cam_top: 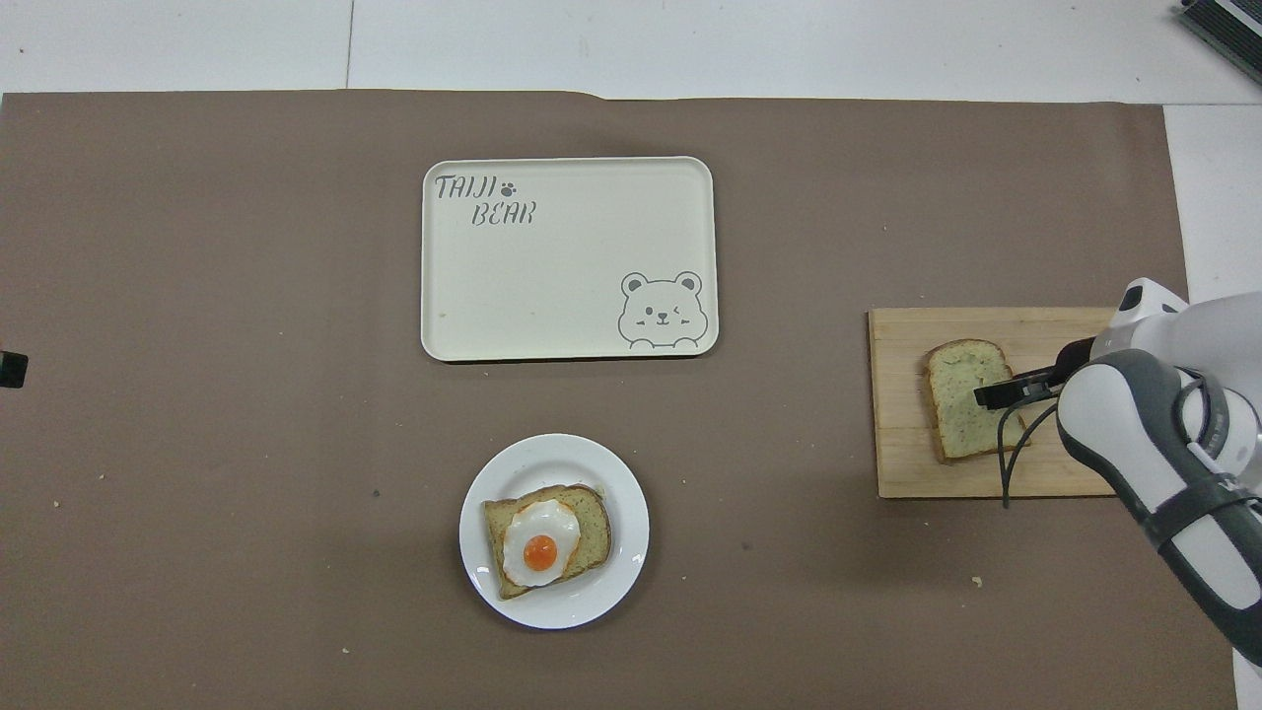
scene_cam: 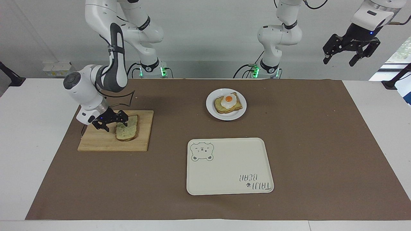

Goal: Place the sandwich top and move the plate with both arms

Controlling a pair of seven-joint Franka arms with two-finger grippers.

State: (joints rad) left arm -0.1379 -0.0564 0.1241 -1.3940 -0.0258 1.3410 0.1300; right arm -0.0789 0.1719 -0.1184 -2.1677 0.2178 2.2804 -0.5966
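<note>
While L gripper waits high, fingers spread, R gripper spread astride bread slice edge on cutting board.

The right arm bends down low, and its right gripper points almost straight down with its fingers spread apart. The left arm waits, holding the left gripper high up, fingers wide apart.

A pale, green-speckled bread slice with brown crust lies under the black right gripper on a light wooden board, with a glossy white plate and cream bear-printed tray apart
</note>
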